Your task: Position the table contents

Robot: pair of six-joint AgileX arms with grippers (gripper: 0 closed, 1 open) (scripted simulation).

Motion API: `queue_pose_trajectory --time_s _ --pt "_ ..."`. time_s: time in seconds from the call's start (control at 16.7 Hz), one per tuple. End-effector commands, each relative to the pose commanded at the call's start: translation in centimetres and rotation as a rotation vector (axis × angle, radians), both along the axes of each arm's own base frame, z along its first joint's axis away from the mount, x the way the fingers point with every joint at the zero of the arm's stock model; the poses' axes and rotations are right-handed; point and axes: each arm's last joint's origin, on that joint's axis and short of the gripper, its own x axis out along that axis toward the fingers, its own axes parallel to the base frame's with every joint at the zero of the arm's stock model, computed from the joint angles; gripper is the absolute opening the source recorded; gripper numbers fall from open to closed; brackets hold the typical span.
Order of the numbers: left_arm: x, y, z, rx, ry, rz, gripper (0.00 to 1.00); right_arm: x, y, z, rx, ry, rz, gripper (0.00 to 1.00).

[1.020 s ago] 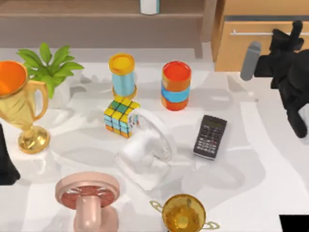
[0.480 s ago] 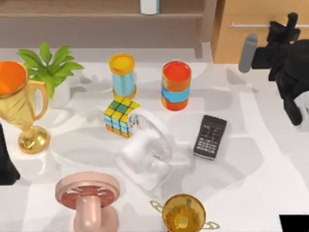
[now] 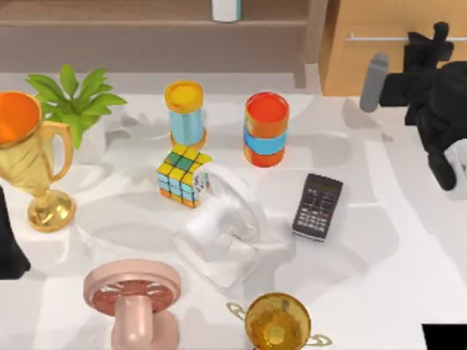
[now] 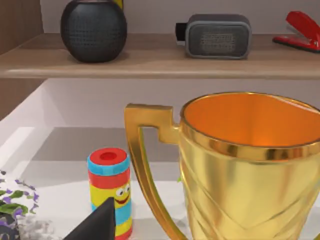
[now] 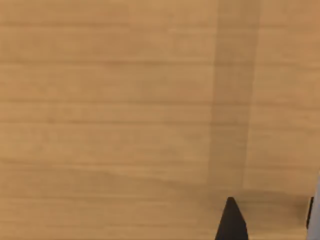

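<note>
My right gripper point(image 3: 430, 45) is at the drawer handle point(image 3: 379, 38), back right of the counter point(image 3: 379, 255); I cannot tell its grip. I'd pull straight, slowly.

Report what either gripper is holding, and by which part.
Nothing is visibly held. The right gripper faces the drawer unit, bare wood between its fingers; the left arm sits parked at the table's left edge.

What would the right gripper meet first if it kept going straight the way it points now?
Most likely the light-wood drawer front: the right gripper sits at the table's far right facing it, and its wrist view looks straight onto wood grain. How near it is cannot be judged.
</note>
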Motion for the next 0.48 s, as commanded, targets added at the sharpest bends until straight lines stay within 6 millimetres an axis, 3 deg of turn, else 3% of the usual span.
queue_pose_trajectory --time_s 0.3,0.48 --pt "0.0 0.0 0.0 0.0 0.0 0.0 1.0 0.0 0.0 0.0 0.0 0.0 0.0 0.98" --pt "0.0 0.0 0.0 0.0 0.0 0.0 1.0 0.0 0.0 0.0 0.0 0.0 0.0 1.0"
